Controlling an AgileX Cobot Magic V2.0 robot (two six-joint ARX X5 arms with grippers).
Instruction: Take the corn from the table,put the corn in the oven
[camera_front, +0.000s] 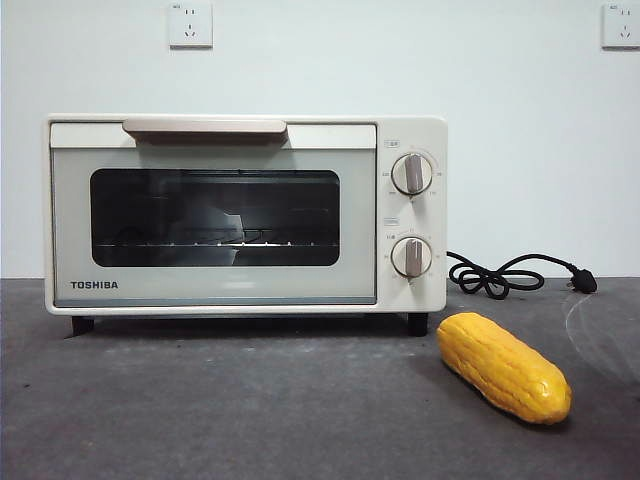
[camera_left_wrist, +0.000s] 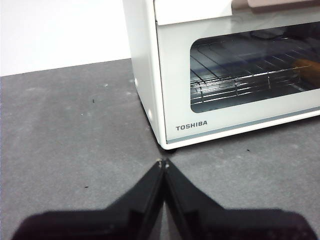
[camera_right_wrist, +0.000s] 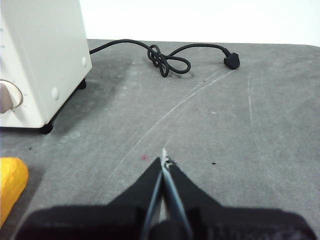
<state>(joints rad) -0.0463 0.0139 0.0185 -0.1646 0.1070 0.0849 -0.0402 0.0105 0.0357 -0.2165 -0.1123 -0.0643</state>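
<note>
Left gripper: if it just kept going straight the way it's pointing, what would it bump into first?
Probably the oven: the shut left gripper points at its lower front corner, near the Toshiba name, with only bare table between. Depth is hard to judge.

We see the oven (camera_front: 245, 215) standing on the desk (camera_front: 250, 410), left of centre, its door shut and facing us. The corn (camera_front: 504, 366) lies on the desk in front of the oven's right end and slightly to the right of it, apart from it, set at a slant. Behind the corn, right of the oven, the cord (camera_front: 510, 275) lies coiled on the desk near the wall.
</note>
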